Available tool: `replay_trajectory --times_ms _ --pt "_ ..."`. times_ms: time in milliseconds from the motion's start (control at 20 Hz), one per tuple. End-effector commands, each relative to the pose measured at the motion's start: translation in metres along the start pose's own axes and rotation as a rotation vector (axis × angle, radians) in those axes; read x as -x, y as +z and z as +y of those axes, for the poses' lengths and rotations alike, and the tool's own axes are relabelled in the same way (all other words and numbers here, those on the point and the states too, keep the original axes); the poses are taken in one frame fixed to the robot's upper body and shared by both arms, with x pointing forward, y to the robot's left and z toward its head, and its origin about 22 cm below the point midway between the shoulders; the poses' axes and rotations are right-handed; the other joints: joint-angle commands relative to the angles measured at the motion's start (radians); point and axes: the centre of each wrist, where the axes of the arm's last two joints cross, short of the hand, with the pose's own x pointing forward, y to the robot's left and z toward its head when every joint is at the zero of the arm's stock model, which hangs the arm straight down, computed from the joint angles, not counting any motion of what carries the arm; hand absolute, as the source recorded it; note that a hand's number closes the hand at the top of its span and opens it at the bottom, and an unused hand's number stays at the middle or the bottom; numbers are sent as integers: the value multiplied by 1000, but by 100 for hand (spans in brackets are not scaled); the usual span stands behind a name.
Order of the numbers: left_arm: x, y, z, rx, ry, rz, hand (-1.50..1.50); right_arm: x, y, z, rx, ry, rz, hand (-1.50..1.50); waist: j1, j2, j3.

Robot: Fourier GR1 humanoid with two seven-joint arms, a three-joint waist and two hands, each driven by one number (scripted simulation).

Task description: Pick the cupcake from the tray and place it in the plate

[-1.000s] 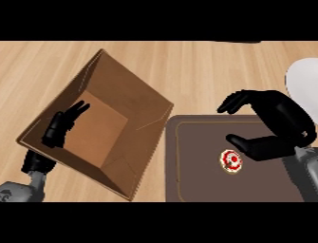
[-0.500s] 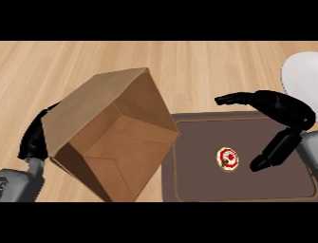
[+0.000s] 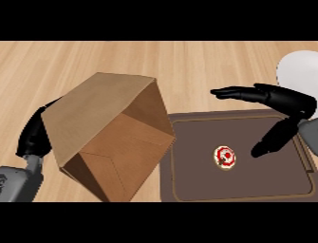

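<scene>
My right hand (image 3: 282,102) hung wide open over the tray (image 3: 189,190); the cupcake (image 3: 224,157) lay just below-left of my thumb, untouched.

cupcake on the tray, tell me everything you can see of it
The cupcake shows from above as a small round thing with a tan rim and a red and white top. It sits upright near the middle of the dark brown tray, apart from the walls. Nothing touches it: the right hand arches over the tray, its thumb pointing down just right of the cupcake.
</scene>
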Motion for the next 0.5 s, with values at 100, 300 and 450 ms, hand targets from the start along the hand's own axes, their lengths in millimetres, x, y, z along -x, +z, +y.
replay_trajectory --times_ms 100,300,450 --pt "12 0 22 -72 -39 56 0 13 -7 20 -265 -2 -40 -150 -14 0 -5" --pt "4 -8 13 -68 -29 40 0 14 -9 19 -341 109 -24 -150 -21 -1 -5" --pt "19 0 -4 -74 -52 62 0 11 -32 24 -360 217 -11 -150 -24 -5 -6"
